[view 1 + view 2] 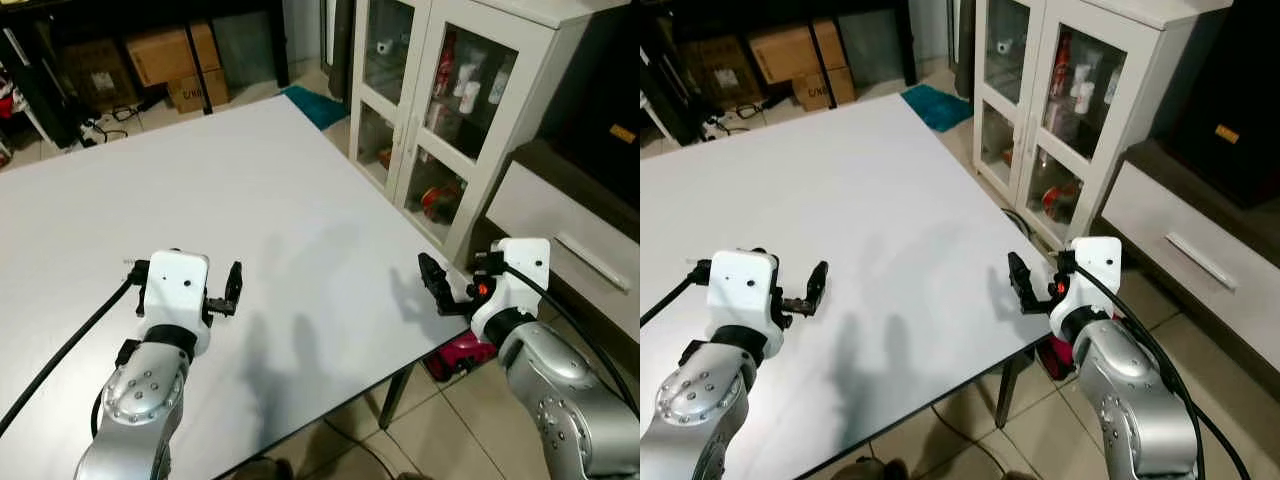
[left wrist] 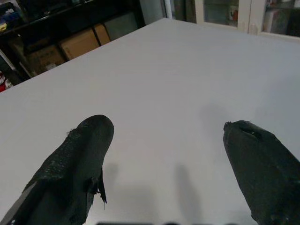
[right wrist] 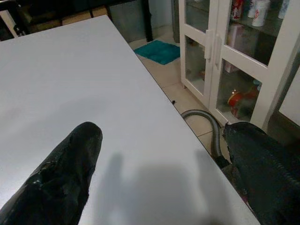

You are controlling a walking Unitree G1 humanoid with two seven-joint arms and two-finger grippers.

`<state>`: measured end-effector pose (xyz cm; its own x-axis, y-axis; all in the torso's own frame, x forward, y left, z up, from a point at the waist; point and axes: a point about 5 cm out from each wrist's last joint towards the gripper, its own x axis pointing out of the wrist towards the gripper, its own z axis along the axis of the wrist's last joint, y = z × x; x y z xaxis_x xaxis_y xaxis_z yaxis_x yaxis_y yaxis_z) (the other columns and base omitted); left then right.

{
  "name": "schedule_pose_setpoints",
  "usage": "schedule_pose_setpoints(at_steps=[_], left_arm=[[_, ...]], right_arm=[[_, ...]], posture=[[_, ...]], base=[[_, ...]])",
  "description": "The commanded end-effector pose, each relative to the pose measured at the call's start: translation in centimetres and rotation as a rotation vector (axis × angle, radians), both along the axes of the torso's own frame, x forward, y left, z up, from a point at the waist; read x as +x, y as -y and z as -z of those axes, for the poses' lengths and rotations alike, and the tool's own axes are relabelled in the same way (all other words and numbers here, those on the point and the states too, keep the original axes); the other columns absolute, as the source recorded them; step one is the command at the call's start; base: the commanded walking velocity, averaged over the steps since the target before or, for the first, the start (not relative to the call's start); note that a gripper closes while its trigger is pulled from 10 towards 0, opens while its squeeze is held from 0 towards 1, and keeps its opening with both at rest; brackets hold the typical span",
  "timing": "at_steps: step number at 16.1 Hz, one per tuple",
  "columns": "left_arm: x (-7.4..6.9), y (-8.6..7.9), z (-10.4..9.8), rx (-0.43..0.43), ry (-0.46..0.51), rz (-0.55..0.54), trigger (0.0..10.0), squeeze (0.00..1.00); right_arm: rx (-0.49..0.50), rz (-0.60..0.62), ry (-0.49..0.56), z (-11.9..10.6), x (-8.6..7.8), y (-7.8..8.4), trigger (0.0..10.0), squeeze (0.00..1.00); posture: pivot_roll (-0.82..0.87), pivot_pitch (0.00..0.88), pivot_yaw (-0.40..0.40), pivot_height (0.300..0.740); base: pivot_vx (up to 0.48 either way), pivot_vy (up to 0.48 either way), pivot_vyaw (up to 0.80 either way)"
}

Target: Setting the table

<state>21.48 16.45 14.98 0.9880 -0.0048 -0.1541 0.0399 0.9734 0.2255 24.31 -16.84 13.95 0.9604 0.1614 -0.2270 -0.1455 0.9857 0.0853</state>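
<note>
Both my arms are up over the white table (image 1: 300, 200). My left gripper (image 1: 232, 290) hovers above the near-left part of the tabletop, fingers spread wide w/ nothing between them; the left wrist view shows the two black fingertips (image 2: 89, 140) well apart over bare white surface. My right gripper (image 1: 435, 285) sits at the near-right edge of the table, right by the corner, fingers also wide apart & holding nothing. In the right wrist view one fingertip (image 3: 77, 154) is over the tabletop and the other hangs past the table edge, over the tiled floor (image 3: 178, 89).

No plates, cups or cutlery on the part of the table I can see, so can't tell where the things for setting it are.

To the right of the table stands a white cabinet (image 1: 470, 110) w/ glass doors; bottles and jars (image 1: 470, 85) sit on its shelves, and sth red (image 1: 440, 200) is on the low shelf. A teal mat (image 1: 315, 105) lies on the floor past the table's far-right corner. Cardboard boxes (image 1: 170, 55) are stacked far back, near a tangle of cables (image 1: 105, 120). A grey hose (image 3: 201, 119) curls on the floor by the cabinet. Sth pink (image 1: 455, 355) is on the floor below my right wrist.
</note>
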Motion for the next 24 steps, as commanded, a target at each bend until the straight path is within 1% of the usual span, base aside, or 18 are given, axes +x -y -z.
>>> schedule_pose_setpoints(at_steps=[1, 2, 3, 4, 5, 6, 7, 10, 13, 16, 20, 22, 24], left_arm=[[-0.4, -0.2, 0.0, 0.012, -0.008, -0.011, 10.0, 0.0], [-0.4, -0.2, 0.1, 0.013, -0.011, -0.014, 10.0, 0.0], [-0.4, -0.2, 0.1, 0.015, -0.011, -0.014, 10.0, 0.0], [-0.4, -0.2, 0.0, 0.015, -0.008, -0.015, 10.0, 0.0], [-0.3, -0.2, 0.0, 0.019, -0.004, -0.016, 10.0, 0.0], [-0.3, -0.3, -0.1, 0.021, -0.005, -0.015, 10.0, 0.0], [-0.3, -0.3, -0.1, 0.019, -0.008, -0.013, 10.0, 0.0], [-0.2, -0.1, -0.4, 0.008, 0.004, 0.011, 10.0, 0.0], [-0.3, 0.0, -0.5, 0.011, 0.004, 0.016, 10.0, 0.0], [-0.6, -0.2, -0.6, 0.022, 0.004, 0.004, 10.0, 0.0], [-0.9, -0.3, -0.7, 0.012, 0.008, -0.021, 10.0, 0.0], [-1.0, -0.3, -0.8, 0.02, 0.021, -0.037, 10.0, 0.0], [-0.9, -0.4, -1.0, 0.04, 0.056, -0.059, 10.0, 0.0]], right_arm=[[-0.016, 0.019, -0.005, 0.0, 0.1, 0.0, 10.0, 0.0], [-0.057, 0.017, -0.005, 0.1, 0.2, 0.0, 10.0, 0.0], [-0.077, 0.003, -0.003, 0.2, 0.2, 0.0, 10.0, 0.0], [-0.036, 0.005, 0.006, 0.1, 0.1, 0.0, 10.0, 0.0], [-0.019, 0.015, -0.005, 0.1, 0.0, 0.1, 10.0, 0.0], [-0.035, -0.016, -0.006, 0.0, 0.0, 0.0, 10.0, 0.0], [-0.007, -0.032, -0.015, 0.0, -0.1, -0.2, 10.0, 0.0], [-0.006, -0.038, 0.008, -0.4, 0.0, -0.4, 10.0, 0.0], [0.0, -0.085, 0.006, -0.4, -0.2, -0.8, 10.0, 0.0], [0.007, -0.118, 0.028, -0.9, -0.1, -1.2, 10.0, 0.0], [-0.001, -0.133, 0.029, -0.9, 0.1, -1.1, 10.0, 0.0], [-0.019, -0.134, 0.037, -1.1, 0.2, -1.1, 10.0, 0.0], [-0.002, -0.093, 0.031, -0.8, 0.3, -1.0, 10.0, 0.0]], posture=[[-0.05, 0.074, 0.071, 0.74], [-0.05, 0.074, 0.071, 0.74], [-0.05, 0.075, 0.072, 0.74], [-0.05, 0.075, 0.072, 0.74], [-0.05, 0.073, 0.073, 0.74], [-0.05, 0.072, 0.075, 0.74], [-0.06, 0.07, 0.078, 0.74], [-0.05, 0.068, 0.088, 0.74], [-0.05, 0.065, 0.09, 0.74], [-0.04, 0.064, 0.082, 0.74], [-0.04, 0.068, 0.067, 0.74], [-0.04, 0.072, 0.066, 0.74], [-0.04, 0.074, 0.069, 0.74]], base=[[-0.334, 0.0, 0.0], [-0.334, 0.0, 0.0], [-0.326, 0.0, 0.0], [-0.289, 0.0, 0.0], [0.0, 0.0, 0.0], [0.0, 0.0, 0.0], [0.0, 0.0, 0.0], [0.0, 0.0, 0.8], [0.0, 0.0, 0.8], [0.0, 0.0, 0.8], [0.0, 0.0, 0.8], [0.0, 0.0, 0.8], [0.0, 0.0, 0.8]])
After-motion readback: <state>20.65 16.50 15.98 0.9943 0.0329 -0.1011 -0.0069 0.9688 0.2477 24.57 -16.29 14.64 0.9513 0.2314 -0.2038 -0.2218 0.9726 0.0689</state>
